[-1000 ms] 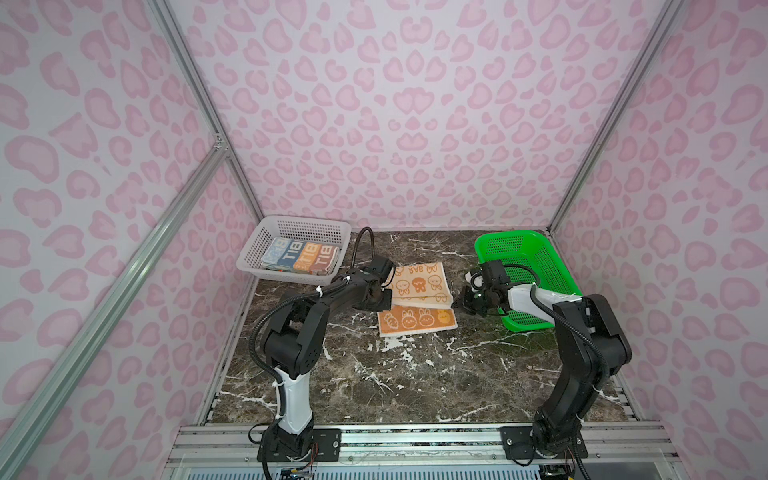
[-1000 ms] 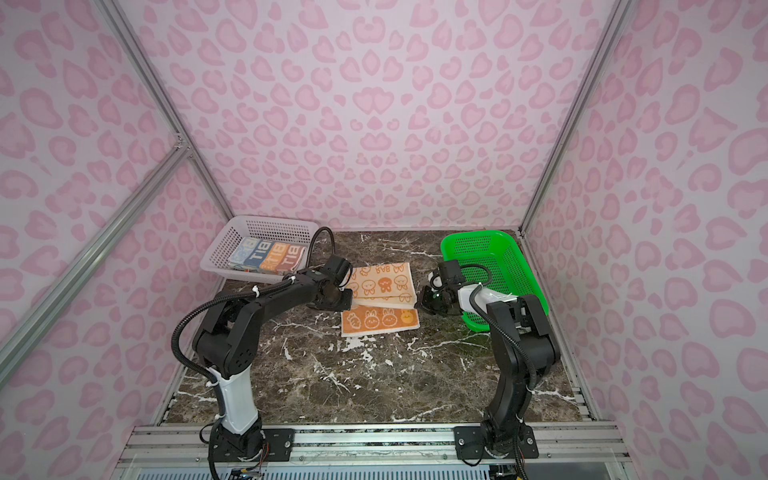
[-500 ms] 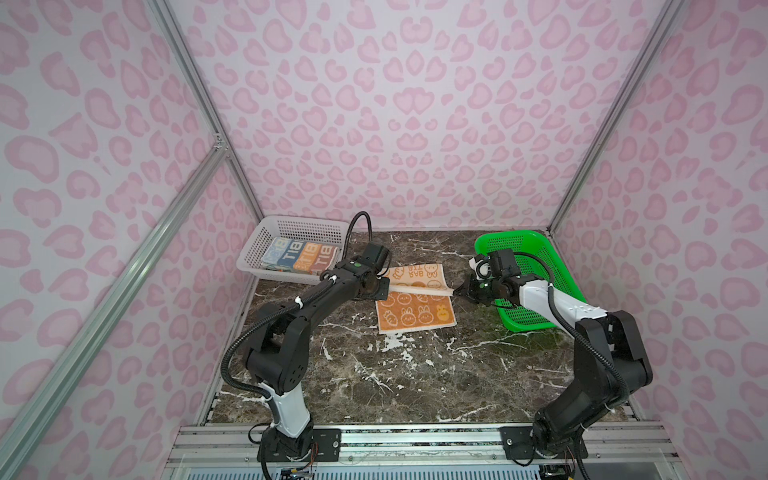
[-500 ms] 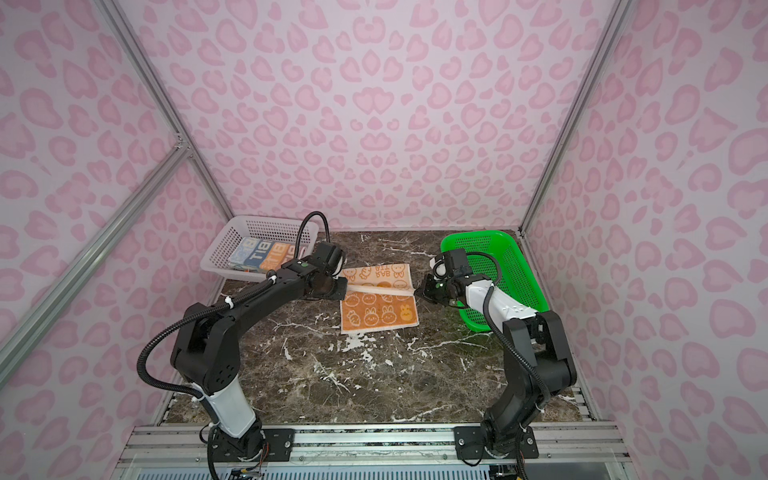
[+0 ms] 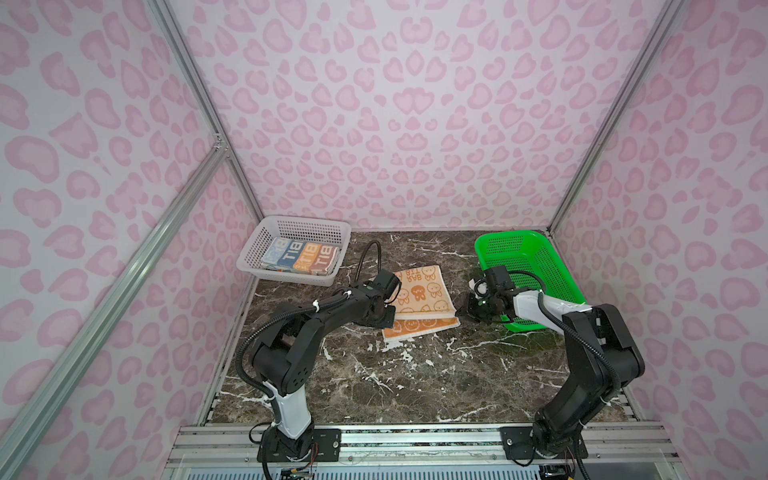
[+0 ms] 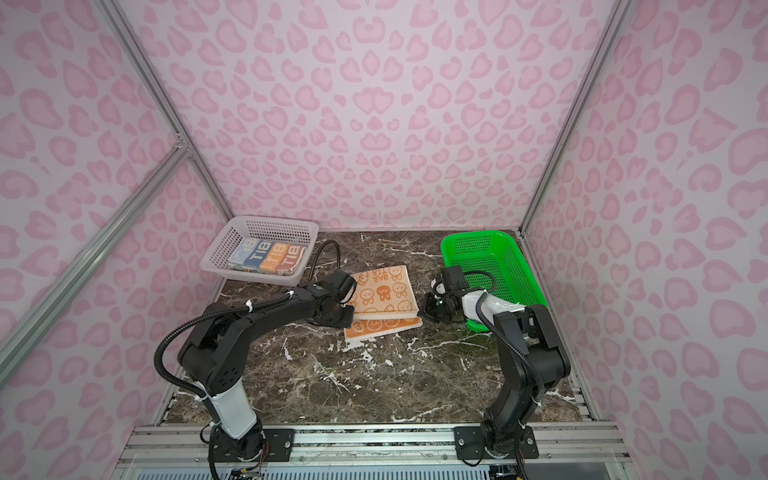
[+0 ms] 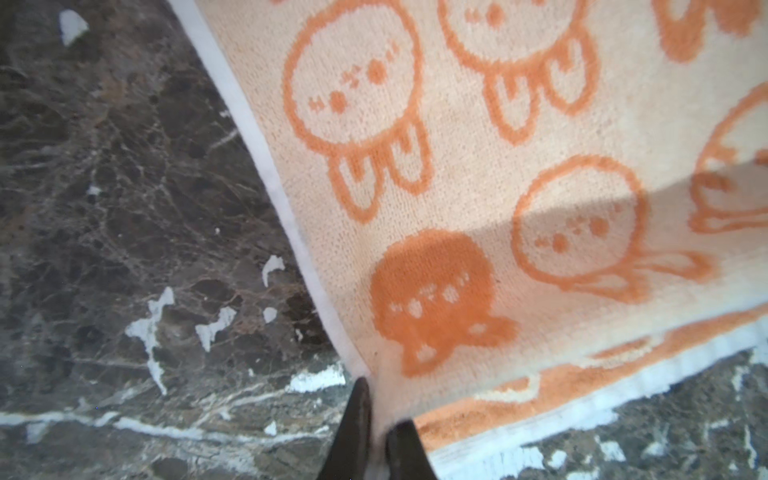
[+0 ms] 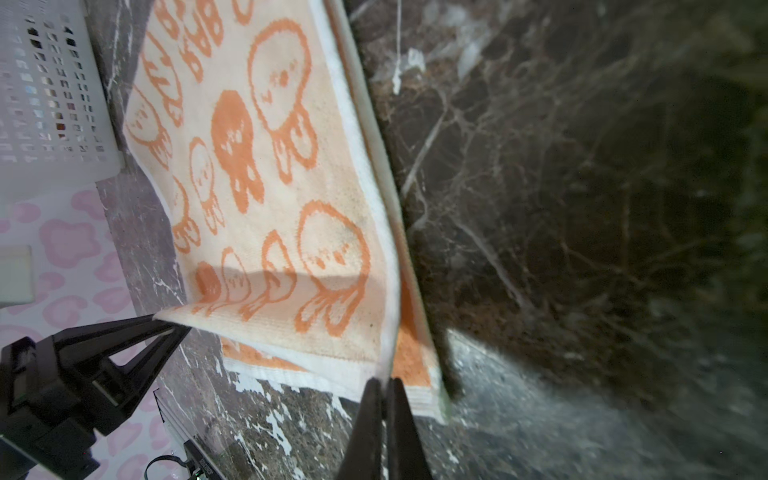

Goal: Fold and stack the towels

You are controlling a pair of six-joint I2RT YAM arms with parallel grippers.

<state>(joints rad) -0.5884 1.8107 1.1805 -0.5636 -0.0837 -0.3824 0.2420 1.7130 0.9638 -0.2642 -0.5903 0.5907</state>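
An orange-on-cream rabbit towel (image 5: 419, 293) (image 6: 382, 291) lies half folded on the marble table, its cream top layer over an orange lower layer. My left gripper (image 5: 391, 319) (image 6: 352, 318) (image 7: 380, 415) is shut on the near left corner of the top layer. At the near right corner, my right gripper (image 5: 459, 311) (image 6: 422, 310) (image 8: 385, 384) is shut on the same layer. Both corners are held just above the lower layer (image 8: 409, 353). The right wrist view also shows the left gripper (image 8: 166, 326). A folded blue and orange block towel (image 5: 301, 257) (image 6: 268, 257) lies in the white basket.
The white perforated basket (image 5: 291, 224) (image 6: 266, 220) stands at the back left, close behind the left arm. At the back right a green basket (image 5: 536, 257) (image 6: 503, 257) sits beside the right wrist. Patterned walls close in three sides.
Both grippers lifted the towel's top layer, carried it toward the front and lowered it, so the cream side now covers more of the orange layer.
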